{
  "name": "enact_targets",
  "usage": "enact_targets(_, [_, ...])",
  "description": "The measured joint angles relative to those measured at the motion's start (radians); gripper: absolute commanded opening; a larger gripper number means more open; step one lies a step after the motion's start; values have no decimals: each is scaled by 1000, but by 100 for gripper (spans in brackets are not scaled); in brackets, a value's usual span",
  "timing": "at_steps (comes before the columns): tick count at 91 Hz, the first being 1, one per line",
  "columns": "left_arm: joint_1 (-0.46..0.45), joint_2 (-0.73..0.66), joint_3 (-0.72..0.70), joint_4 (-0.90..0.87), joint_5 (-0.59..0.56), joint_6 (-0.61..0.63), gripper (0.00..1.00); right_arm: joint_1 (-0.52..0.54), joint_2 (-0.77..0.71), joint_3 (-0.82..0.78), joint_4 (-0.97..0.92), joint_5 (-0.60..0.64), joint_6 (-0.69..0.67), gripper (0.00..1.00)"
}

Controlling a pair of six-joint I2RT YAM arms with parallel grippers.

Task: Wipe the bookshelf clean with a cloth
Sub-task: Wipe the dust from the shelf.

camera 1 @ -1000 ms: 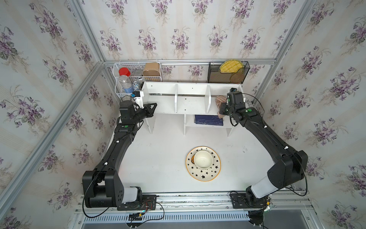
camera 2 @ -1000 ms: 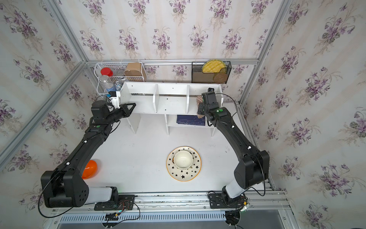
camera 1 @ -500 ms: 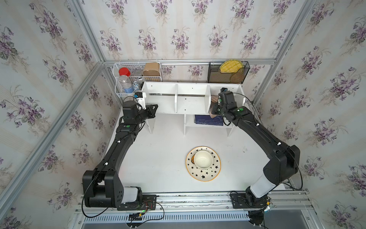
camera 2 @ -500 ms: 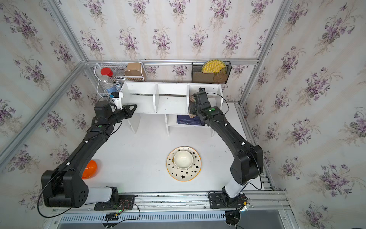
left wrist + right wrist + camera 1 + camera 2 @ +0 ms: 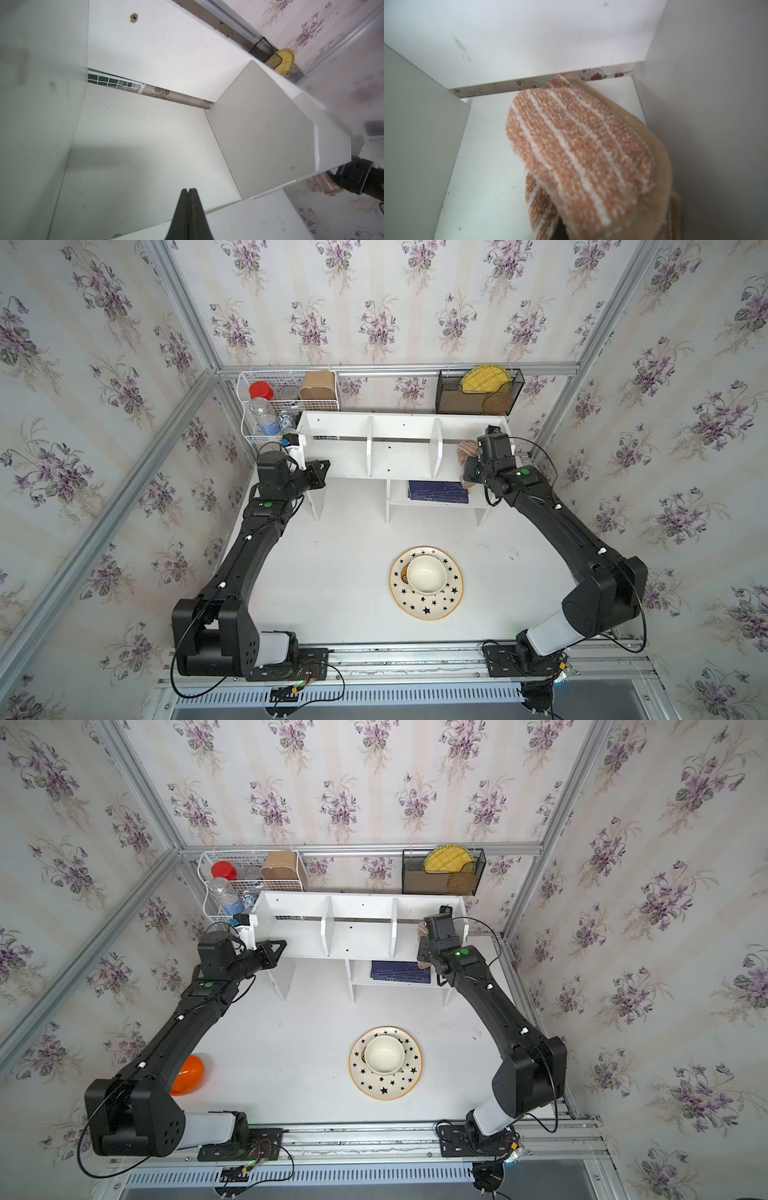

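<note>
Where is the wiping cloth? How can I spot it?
Find the white bookshelf against the back wall. Look in its upper compartment nearest the right arm: the cloth is bunched there. It is the only fuzzy, pinkish-tan thing with white stripes; the book below is flat and dark blue.

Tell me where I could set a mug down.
Free: the white tabletop between the white wooden bookshelf and the star-patterned plate, and the bookshelf's middle compartment. Crowded: its right compartment, with the striped pinkish-tan cloth in the right gripper; the left compartment's front, by the shut left gripper; the lower shelf, under a dark blue book.
</note>
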Motion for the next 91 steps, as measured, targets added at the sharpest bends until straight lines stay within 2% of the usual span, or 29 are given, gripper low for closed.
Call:
enact_targets(15, [0, 0, 0, -1, 0, 0, 0, 55, 64, 67, 21, -42, -3, 0])
enact_targets(36, [0, -5, 0, -8, -3, 15, 0, 46, 209, 330, -60, -6, -4, 0])
enact_targets(45, [-1, -5, 0, -13, -7, 18, 0, 20, 212, 369, -76, 15, -13, 0])
enact_targets(53, [-2, -6, 0, -15, -8, 18, 0, -2, 187, 333, -85, 40, -23, 0])
enact_targets(76, [-8, -6, 4, -23, -10, 18, 0, 0, 29, 64, -82, 58, -29, 0])
enact_targets(91, [-10, -7, 5, -23, -13, 22, 0, 45, 4, 14, -24, 31, -25, 0])
